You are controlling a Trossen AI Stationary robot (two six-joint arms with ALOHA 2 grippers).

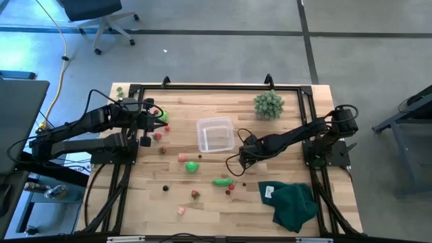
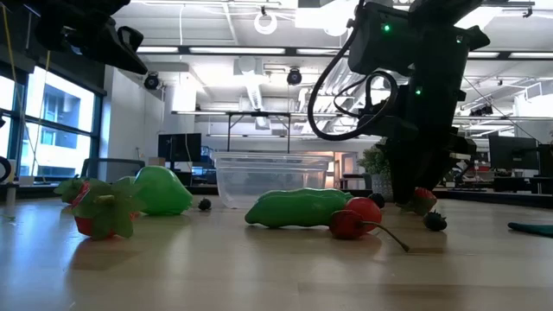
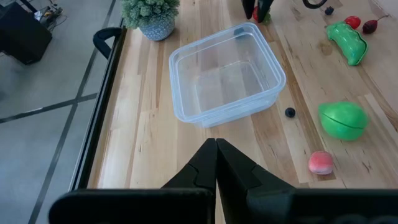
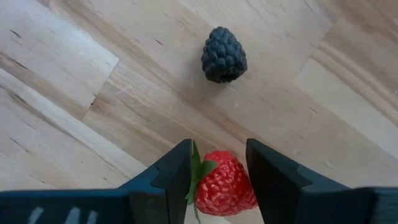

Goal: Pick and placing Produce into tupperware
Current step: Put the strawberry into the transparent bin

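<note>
Produce lies scattered over the wooden table (image 1: 283,209): a green elongated piece (image 1: 222,181) sits near the middle with a red cherry-like bit (image 2: 355,217) touching its end in the low view, a bright green ball (image 1: 192,167) rests nearer the left arm, and a pink piece (image 3: 321,163) lies just beside that ball. A small dark berry (image 3: 290,112) sits between the ball and the tupperware (image 1: 215,133), which stands upright near the table's centre and holds nothing visible. The right gripper (image 4: 219,169) is down at the table surface, just beside the tupperware's corner, with its two fingers (image 4: 171,174) standing either side of a red strawberry (image 4: 224,182); they sit very close to the fruit's flanks, and whether they press on it I cannot tell. A blackberry (image 4: 224,54) lies on the wood near the strawberry, apart from the fingers. The left gripper (image 3: 216,163) hangs above the table on the side away from the right arm, its fingers pressed together on nothing, facing the tupperware. A spiky grey-green bushy ball (image 1: 268,105) stands near the table's far edge, and a dark green cloth (image 1: 294,204) lies crumpled at the near right corner.
</note>
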